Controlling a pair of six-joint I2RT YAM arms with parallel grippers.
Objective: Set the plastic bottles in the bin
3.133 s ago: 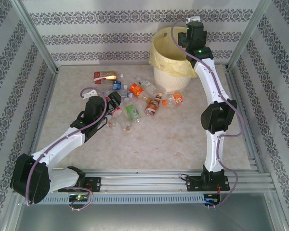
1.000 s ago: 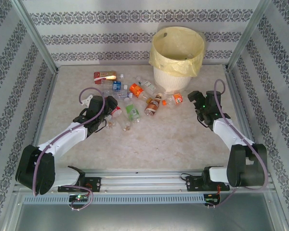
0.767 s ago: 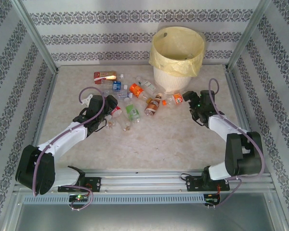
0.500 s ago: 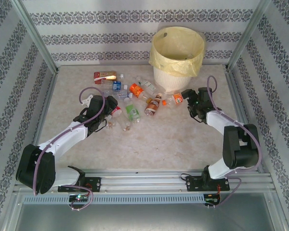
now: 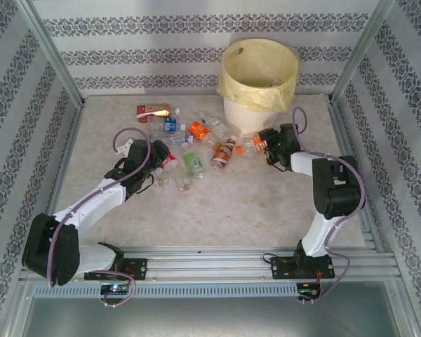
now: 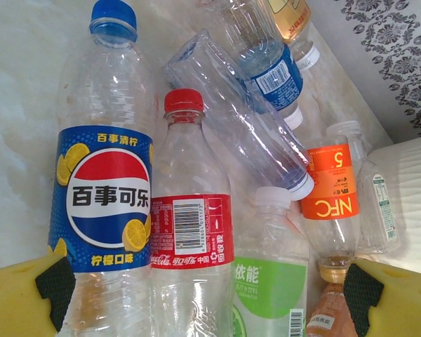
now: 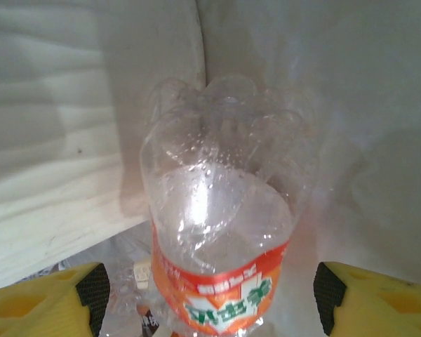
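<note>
Several plastic bottles (image 5: 196,144) lie scattered on the table left of the bin (image 5: 247,121), a cream bucket with a yellow bag over its rim. My left gripper (image 5: 158,160) hovers open over the pile's near-left end. In the left wrist view a blue-labelled bottle (image 6: 102,189), a red-labelled one (image 6: 191,232) and a green-labelled one (image 6: 270,281) lie between its pads (image 6: 56,284). My right gripper (image 5: 264,143) is low by the bin's base. It stands open around an orange-labelled bottle (image 7: 224,232), with a gap at each pad (image 7: 330,295).
An orange bottle (image 6: 328,186) and a blue-labelled bottle (image 6: 270,67) lie farther back in the pile. The bin's ribbed wall (image 7: 91,140) stands close to the left of the right gripper. Metal frame posts and patterned walls enclose the table. Bare tabletop (image 5: 231,203) lies in front.
The right arm came down from over the bin and swung left to the orange-labelled bottle at its base, its jaws narrowing. The left arm has barely moved.
</note>
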